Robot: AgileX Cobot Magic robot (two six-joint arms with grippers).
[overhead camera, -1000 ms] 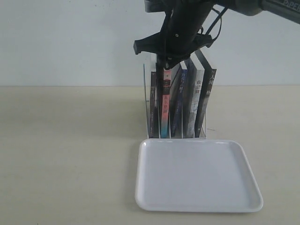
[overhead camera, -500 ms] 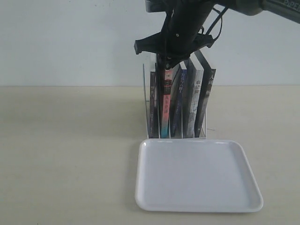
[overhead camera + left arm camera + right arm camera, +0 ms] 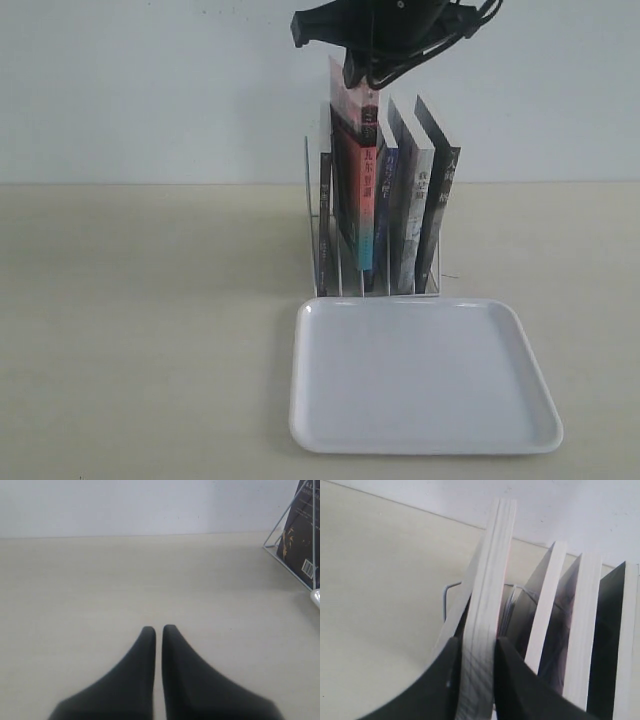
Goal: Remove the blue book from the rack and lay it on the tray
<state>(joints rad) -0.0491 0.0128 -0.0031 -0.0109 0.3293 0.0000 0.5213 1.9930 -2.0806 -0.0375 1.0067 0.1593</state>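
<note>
Exterior view: we see the right claw (image 3: 358, 78) holding the blue book (image 3: 366, 190) by its top, higher than its neighbours, with its lower end between the wires of the rack (image 3: 312, 210). A dark navy book (image 3: 390, 200) stands just beside it in the rack, behind the tray (image 3: 425, 375). Only the right wrist view shows the pinch on the page edges. Only the left wrist view shows the left claw (image 3: 158, 630), pressed together above the desk (image 3: 75, 590).
</note>
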